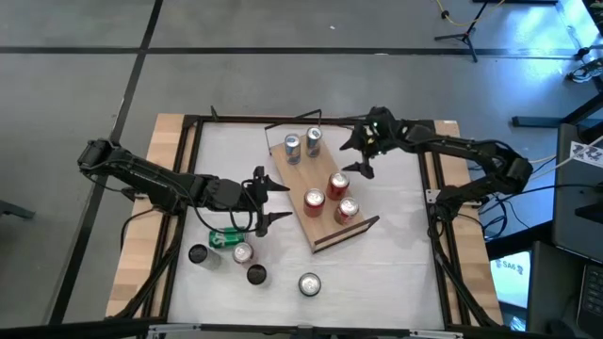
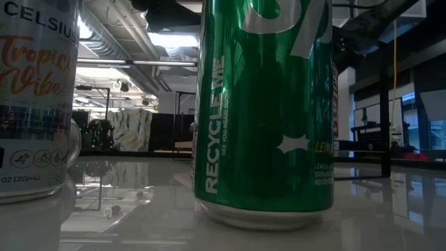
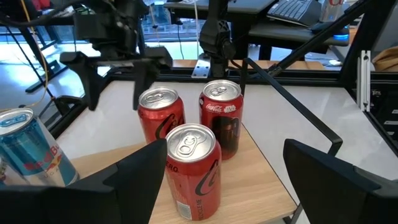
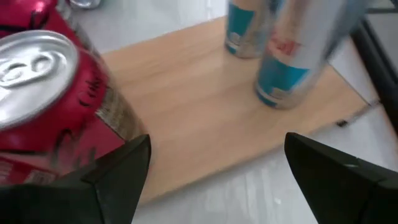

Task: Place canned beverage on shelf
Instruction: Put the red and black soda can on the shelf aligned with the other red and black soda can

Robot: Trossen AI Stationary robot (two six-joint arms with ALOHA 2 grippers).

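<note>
Lying slantwise across the middle of the table (image 1: 396,273) in the high view, the shelf (image 1: 320,221) runs from a thin wire frame at its upper end to a dark brown rim at its lower right end. Five cans stand on it: two blue-and-silver cans (image 1: 292,148) near the wire end and three red cans (image 1: 315,201) toward the rim.

The left gripper (image 1: 267,200) sits just left of the shelf's middle, its fingers spread wide and holding nothing. In its wrist view the three red cans stand upright close together, the nearest red can (image 3: 193,171) showing between the two dark fingers (image 3: 134,174) but not touched by them.

The right gripper (image 1: 363,158) hangs over the upper right edge of the shelf, close to the top red can (image 1: 338,183). Its fingers are also parted and empty; its wrist view shows bare wood between them, a red can at the left of the frame and two blue-and-silver cans at the top.

Off the shelf, in the lower left of the high view, a green can (image 1: 226,237) lies on its side on the table, with four more cans around it, one of them a silver-topped can (image 1: 309,283) further right. The low view is filled by a green can (image 2: 268,111) and a white can (image 2: 35,90) at the left edge.
</note>
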